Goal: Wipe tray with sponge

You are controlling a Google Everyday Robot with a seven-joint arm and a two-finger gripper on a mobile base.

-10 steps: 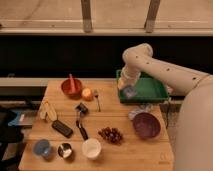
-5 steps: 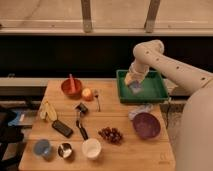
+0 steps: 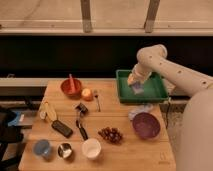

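A green tray [image 3: 150, 94] sits at the back right of the wooden table. My gripper [image 3: 135, 85] reaches down into the tray near its middle, holding a pale bluish sponge [image 3: 137, 89]. My white arm [image 3: 170, 67] comes in from the right and bends above the tray's back edge.
A purple bowl [image 3: 146, 125] and a crumpled cloth [image 3: 142, 108] lie in front of the tray. Grapes [image 3: 111, 134], a white cup [image 3: 91, 148], a red bowl [image 3: 71, 87], an orange [image 3: 87, 94], a fork [image 3: 96, 100], bananas [image 3: 48, 112] and small cups stand to the left.
My arm has swung right and back over the tray, and the gripper has moved from the tray's left edge to its middle with the sponge in its jaws.
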